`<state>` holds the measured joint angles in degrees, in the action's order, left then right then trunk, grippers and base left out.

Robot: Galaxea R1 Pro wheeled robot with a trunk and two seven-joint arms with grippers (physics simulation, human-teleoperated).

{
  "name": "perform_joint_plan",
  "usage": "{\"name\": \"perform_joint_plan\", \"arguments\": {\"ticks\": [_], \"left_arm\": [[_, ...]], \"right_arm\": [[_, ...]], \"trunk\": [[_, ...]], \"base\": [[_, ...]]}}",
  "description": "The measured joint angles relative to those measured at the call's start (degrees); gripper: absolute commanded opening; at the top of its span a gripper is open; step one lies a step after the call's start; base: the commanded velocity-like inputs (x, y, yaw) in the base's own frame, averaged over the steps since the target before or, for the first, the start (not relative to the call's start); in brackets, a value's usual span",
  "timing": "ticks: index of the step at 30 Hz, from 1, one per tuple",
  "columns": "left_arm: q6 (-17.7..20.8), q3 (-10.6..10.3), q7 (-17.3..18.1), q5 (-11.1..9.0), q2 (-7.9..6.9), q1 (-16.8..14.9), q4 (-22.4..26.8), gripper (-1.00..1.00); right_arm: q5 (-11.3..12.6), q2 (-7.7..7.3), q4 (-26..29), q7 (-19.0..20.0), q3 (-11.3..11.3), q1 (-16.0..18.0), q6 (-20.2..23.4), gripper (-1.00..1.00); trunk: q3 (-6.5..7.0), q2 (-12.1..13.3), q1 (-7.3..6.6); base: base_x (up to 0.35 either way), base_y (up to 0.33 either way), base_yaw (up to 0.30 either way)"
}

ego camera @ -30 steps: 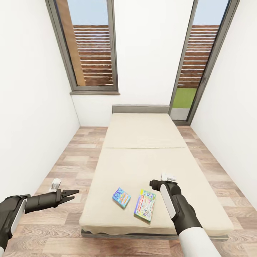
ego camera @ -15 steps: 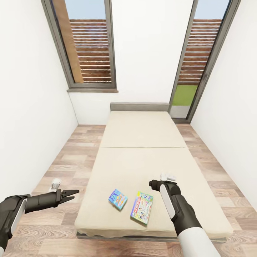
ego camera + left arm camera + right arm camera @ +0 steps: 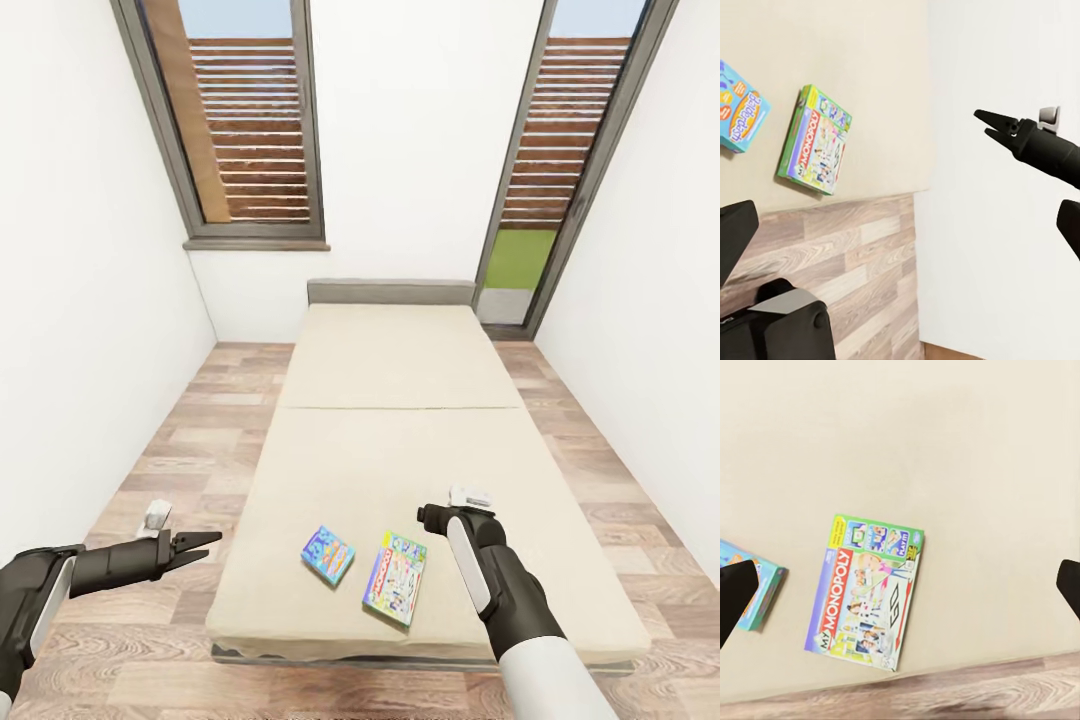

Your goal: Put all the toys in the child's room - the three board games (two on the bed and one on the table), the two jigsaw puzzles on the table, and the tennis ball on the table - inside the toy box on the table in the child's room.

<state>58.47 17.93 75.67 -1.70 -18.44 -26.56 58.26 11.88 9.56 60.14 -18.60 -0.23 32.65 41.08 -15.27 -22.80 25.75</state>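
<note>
Two board games lie near the foot of the beige bed [image 3: 400,450]. One is a small blue box [image 3: 328,553] [image 3: 739,116] and the other a larger green-edged Monopoly box [image 3: 395,577] [image 3: 866,592] [image 3: 816,140]. My right gripper [image 3: 425,517] [image 3: 990,124] hangs just right of the Monopoly box, above the mattress. Its dark fingertips [image 3: 735,592] stand far apart at the edges of the right wrist view, open and empty. Over the floor left of the bed, my left gripper [image 3: 205,545] points toward the games. Its fingers [image 3: 735,225] are spread, holding nothing.
White walls close in on both sides of the bed, with strips of wood-plank floor [image 3: 190,440] between. A grey headboard [image 3: 390,292] and two tall grey-framed windows [image 3: 250,130] stand at the far end. The bed's foot edge [image 3: 420,650] is just in front of me.
The whole view has moved forward and shifted a little, so the bed and both games sit slightly further left and nearer. Both arms keep the same pose, and the games lie unmoved.
</note>
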Motion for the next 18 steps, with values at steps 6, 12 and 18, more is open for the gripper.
{"name": "perform_joint_plan", "arguments": {"ticks": [6, 12, 18], "left_arm": [[0.00, 0.02, 0.00, 0.00, 0.00, -0.01, 0.00, 1.00], [0.00, 0.02, 0.00, 0.07, 0.00, -0.01, 0.00, 1.00], [0.00, 0.03, 0.00, 0.06, 0.00, -0.02, 0.00, 1.00]], "right_arm": [[0.00, 0.06, 0.00, 0.00, 0.05, 0.00, 0.00, 1.00], [-0.08, 0.09, 0.00, 0.00, 0.07, 0.00, 0.00, 1.00], [-0.08, 0.09, 0.00, 0.00, 0.07, 0.00, 0.00, 1.00]], "trunk": [[-0.57, 0.00, -0.01], [-1.14, -0.01, -0.03], [-1.71, 0.00, -0.01]], "base": [[0.056, 0.000, 0.000], [0.264, 0.000, 0.000], [0.143, 0.000, 0.000]]}}
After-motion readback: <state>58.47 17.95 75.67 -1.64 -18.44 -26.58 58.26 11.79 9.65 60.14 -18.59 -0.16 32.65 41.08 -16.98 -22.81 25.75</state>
